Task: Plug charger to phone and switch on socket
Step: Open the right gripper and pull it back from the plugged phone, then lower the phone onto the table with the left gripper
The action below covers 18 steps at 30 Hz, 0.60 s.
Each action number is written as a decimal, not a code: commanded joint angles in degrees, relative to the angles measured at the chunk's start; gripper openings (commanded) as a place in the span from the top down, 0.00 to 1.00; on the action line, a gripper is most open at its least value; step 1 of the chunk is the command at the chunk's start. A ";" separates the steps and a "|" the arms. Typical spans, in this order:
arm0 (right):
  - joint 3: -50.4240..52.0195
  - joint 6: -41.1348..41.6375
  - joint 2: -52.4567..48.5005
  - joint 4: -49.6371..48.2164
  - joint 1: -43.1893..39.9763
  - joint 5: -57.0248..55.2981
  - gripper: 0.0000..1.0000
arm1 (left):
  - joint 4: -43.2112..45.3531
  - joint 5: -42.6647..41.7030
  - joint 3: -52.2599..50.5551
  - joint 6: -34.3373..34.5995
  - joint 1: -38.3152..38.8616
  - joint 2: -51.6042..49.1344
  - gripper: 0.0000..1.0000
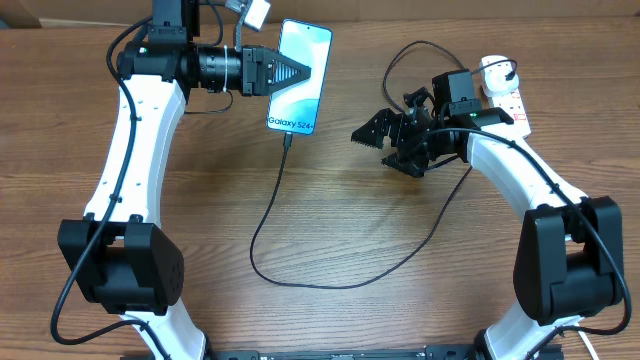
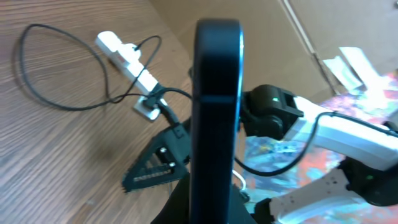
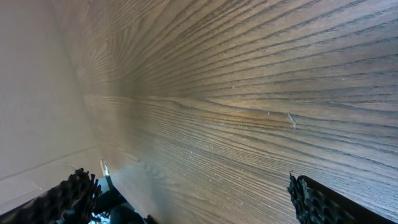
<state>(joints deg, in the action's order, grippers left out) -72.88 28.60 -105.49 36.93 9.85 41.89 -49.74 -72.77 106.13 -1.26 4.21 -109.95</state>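
Two arms: both over the desk (image 1: 350, 225); the left reaches to the far edge, the right bends in from the right side.
Left claw (image 1: 298, 72): clamped on the phone. One finger lies across the screen from the left long edge, the other finger is hidden under it.
Phone (image 1: 300, 105): near the far edge of the desk, left of middle. Screen up, slightly tilted, "Galaxy S24" text at the near short end. Left wrist view shows it edge-on as a dark upright bar. Lifted off the wood.
Charger (image 1: 276, 185): thin black cable, its tip touching the phone's near short end. Fully seated or not: cannot tell. From there the cable runs toward the near edge, loops wide across the middle of the desk, then climbs right under the right arm. Another loop lies by the far edge, just left of the socket.
Socket (image 1: 503, 92): white block by the far right corner, partly hidden behind the right arm, red marks showing. Switch position: too small to tell.
Right claw (image 1: 380, 145): fingers spread wide apart, nothing between them. It hangs over bare wood between phone and socket, touching neither.
Right wrist view: only wood grain between the two fingertips (image 3: 78, 190).
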 commanded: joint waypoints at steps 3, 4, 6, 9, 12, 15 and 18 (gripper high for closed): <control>-0.24 -0.61 0.81 -0.17 0.15 -0.31 0.00 | 0.24 4.28 1.60 1.20 0.07 0.42 0.96; -0.24 -0.61 0.81 -0.15 0.15 -0.31 0.00 | 0.26 5.97 1.60 2.64 0.04 0.24 0.96; -0.24 -0.61 0.81 -0.15 0.15 -0.31 0.00 | 0.24 9.29 1.60 5.09 0.07 -0.52 0.96; -0.24 -0.59 0.81 -0.13 0.15 -0.28 0.00 | 0.37 10.34 1.60 7.98 0.07 -3.02 0.96; -0.24 -0.61 0.81 0.22 0.15 -0.31 0.00 | 1.09 10.34 1.60 12.22 0.04 -6.29 0.96; -0.24 -0.63 0.81 1.14 0.15 -0.33 0.00 | 2.51 10.36 1.60 15.06 0.07 -10.03 0.96; -0.22 -0.63 0.81 1.79 0.15 -0.35 0.00 | 3.56 10.45 1.60 15.04 0.37 -13.86 0.96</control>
<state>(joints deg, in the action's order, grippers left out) -72.88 28.45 -105.49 38.50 9.85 41.74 -47.07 -61.65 106.28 10.90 4.21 -120.55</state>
